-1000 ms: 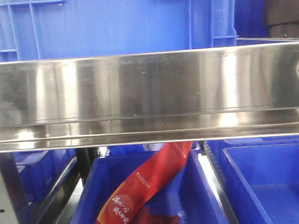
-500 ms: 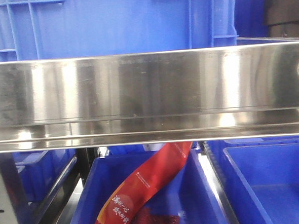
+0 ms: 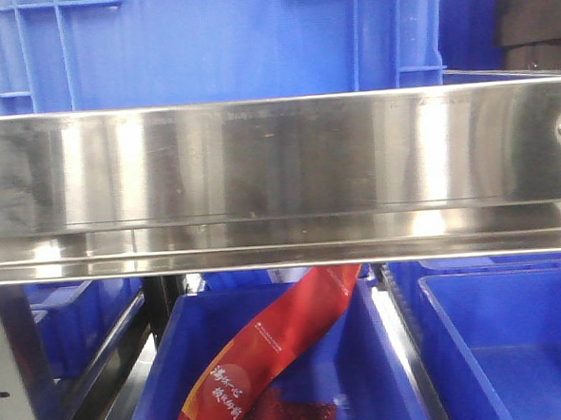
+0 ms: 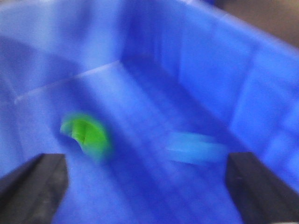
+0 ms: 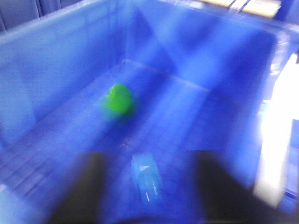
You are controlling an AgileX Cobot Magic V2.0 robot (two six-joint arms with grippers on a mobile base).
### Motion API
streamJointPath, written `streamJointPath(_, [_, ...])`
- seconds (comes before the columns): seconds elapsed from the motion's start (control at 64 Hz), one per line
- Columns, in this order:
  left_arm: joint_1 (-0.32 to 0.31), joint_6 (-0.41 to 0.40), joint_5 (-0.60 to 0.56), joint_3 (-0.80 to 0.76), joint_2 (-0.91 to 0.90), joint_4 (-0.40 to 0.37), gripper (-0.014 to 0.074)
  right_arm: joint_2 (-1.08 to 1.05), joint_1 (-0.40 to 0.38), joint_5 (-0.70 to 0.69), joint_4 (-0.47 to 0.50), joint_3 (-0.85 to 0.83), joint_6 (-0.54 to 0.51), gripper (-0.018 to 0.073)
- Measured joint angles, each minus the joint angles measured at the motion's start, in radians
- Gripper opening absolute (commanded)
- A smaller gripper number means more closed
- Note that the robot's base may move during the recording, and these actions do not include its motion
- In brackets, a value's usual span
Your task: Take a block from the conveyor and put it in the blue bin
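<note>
**Block lies in the blue bin**

In my left wrist view the block (image 4: 196, 148) is a pale blue smear on the floor of the blue bin (image 4: 224, 70), right of the middle of the frame. In my right wrist view the block (image 5: 145, 179) sits low in the middle of the frame, between the two dark blurry fingers (image 5: 81, 186). I cannot tell if they touch it.

A green object (image 4: 86, 134) lies on the bin floor too, left of the block and apart from it. In the right wrist view it (image 5: 119, 99) is above and left of the block.

The left tool (image 4: 147, 179) is spread wide with nothing in it. The right tool (image 5: 147, 186) is too blurry, so I cannot tell if it grips.

My front view shows a shiny steel rail (image 3: 277, 158) across the middle, a blue crate (image 3: 213, 43) above it, and a red packet (image 3: 271, 358) in a lower bin (image 3: 372, 376).
</note>
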Motion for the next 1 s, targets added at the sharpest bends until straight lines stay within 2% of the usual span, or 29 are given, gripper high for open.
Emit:
streamJointPath(0.062, [0.000, 0.000, 0.036, 0.000, -0.046, 0.000, 0.0192, -0.039, 0.000, 0.021, 0.000, 0.002, 0.000, -0.0168])
streamJointPath(0.125, [0.000, 0.000, 0.077, 0.000, -0.097, 0.000, 0.0010, -0.091, 0.000, 0.037, 0.002, 0.021, 0.000, -0.0160])
streamJointPath(0.188, [0.000, 0.000, 0.104, 0.009, -0.141, 0.000, -0.0116, -0.146, 0.000, 0.037, 0.002, 0.059, 0.000, -0.0160])
streamJointPath(0.312, [0.000, 0.000, 0.115, 0.093, -0.265, 0.002, -0.0111, -0.275, 0.000, -0.017, 0.002, 0.194, 0.000, -0.0162])
streamJointPath(0.422, [0.000, 0.000, 0.064, 0.231, -0.385, 0.005, -0.0111, -0.409, 0.000, -0.105, 0.002, 0.367, 0.000, -0.0162])
streamJointPath(0.578, [0.000, 0.000, -0.075, 0.469, -0.560, 0.005, -0.0111, -0.599, 0.000, -0.221, 0.000, 0.602, 0.000, -0.0162])
streamJointPath(0.75, [0.000, 0.000, -0.280, 0.746, -0.737, 0.005, -0.0111, -0.773, 0.000, -0.315, 0.000, 0.817, 0.000, -0.0162])
streamJointPath(1.0, [0.000, 0.000, -0.564, 1.069, -0.909, -0.018, -0.0111, -0.932, 0.000, -0.383, 0.000, 1.014, 0.000, -0.0162])
